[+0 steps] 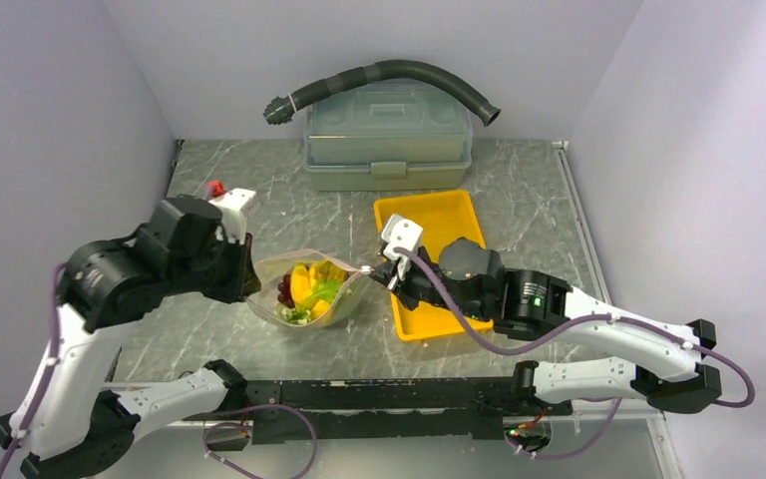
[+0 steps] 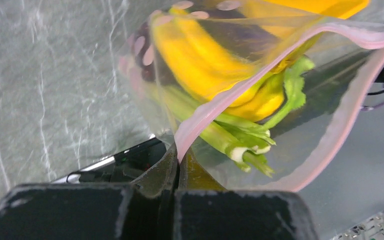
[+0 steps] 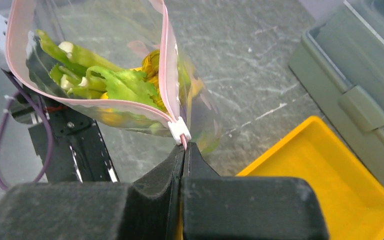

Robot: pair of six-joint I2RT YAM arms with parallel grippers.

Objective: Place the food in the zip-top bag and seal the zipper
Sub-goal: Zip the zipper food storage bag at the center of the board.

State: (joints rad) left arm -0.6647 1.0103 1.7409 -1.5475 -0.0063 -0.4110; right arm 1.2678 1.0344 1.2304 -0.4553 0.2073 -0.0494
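Observation:
The zip-top bag (image 1: 311, 294) hangs stretched between my two grippers over the table, its mouth gaping. Inside lies the food: yellow bananas (image 2: 200, 60), a white-green leek (image 2: 235, 145), leafy greens (image 3: 125, 85) and dark grapes (image 1: 285, 291). My left gripper (image 2: 180, 154) is shut on the bag's left corner, pinching the pink zipper (image 2: 260, 75) strip. My right gripper (image 3: 185, 146) is shut on the opposite corner, just below the white slider (image 3: 179, 130). The two halves of the zipper (image 3: 166, 65) stand well apart.
A yellow tray (image 1: 429, 215) lies right of the bag, partly under the right arm. A grey-green lidded box (image 1: 389, 140) stands at the back with a black corrugated hose (image 1: 389, 72) on top of it. A small red-and-white part (image 1: 224, 192) sits on my left gripper.

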